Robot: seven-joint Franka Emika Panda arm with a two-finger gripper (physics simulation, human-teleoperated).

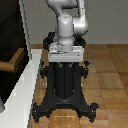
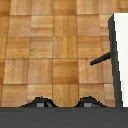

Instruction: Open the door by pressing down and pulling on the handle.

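The door (image 1: 11, 35) is a tall, very dark panel at the exterior view's left, edged by a thin grey frame (image 1: 29, 75). The tan handle (image 1: 15, 60) sticks out from it as a bent lever. My gripper (image 1: 67, 60) hangs pointing down in front of the black pedestal, well off to the right of the handle and touching nothing. In the wrist view both fingertips (image 2: 40, 102) show apart over bare floor, so the gripper (image 2: 65, 103) is open and empty. A table leg appears there as a dark bar beside the white tabletop (image 2: 121, 45).
The black robot pedestal (image 1: 65, 95) with its splayed feet stands on the wooden parquet floor (image 1: 107, 75). A pale wall fills the background.
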